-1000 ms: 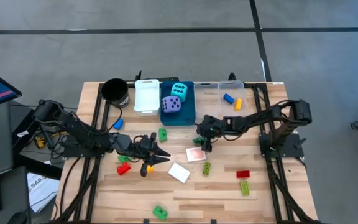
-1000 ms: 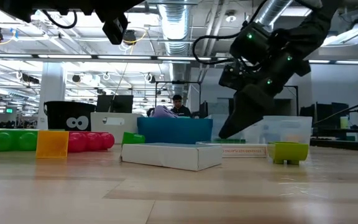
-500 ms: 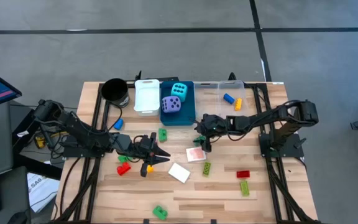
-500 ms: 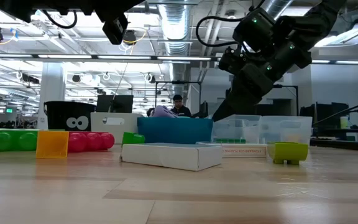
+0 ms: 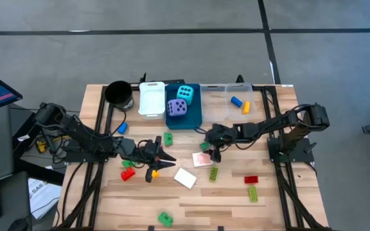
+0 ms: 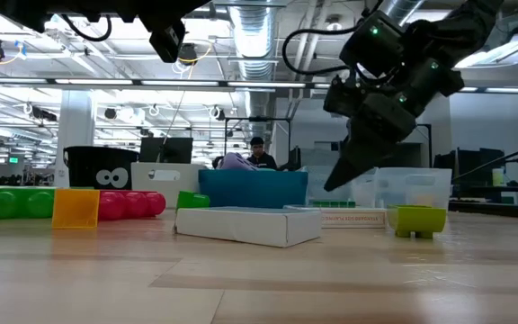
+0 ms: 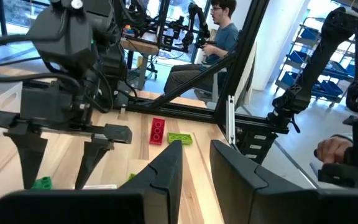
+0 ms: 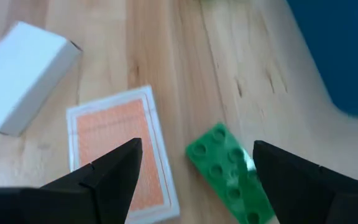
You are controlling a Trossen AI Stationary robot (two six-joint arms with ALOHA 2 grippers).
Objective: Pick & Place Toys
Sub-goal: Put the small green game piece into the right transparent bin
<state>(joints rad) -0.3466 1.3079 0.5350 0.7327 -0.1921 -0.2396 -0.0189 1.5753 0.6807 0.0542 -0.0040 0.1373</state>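
Two dice (image 5: 180, 101) sit in the blue bin (image 5: 192, 120). On the desk (image 5: 223, 199): six green bricks (image 5: 213, 174), two red (image 5: 251, 179), two cards (image 5: 202, 160). Right fingers (image 5: 207, 149) wide above one card; left fingers (image 5: 166, 160) narrow, empty.

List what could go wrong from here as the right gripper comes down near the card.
1. The open right gripper hangs over the orange-backed card with a green brick close beside it; a finger may hit the brick and knock it away.
2. The card lies flat on the table, so the fingers may slide over it without gripping.
3. The left gripper sits close by, so the arms could collide.
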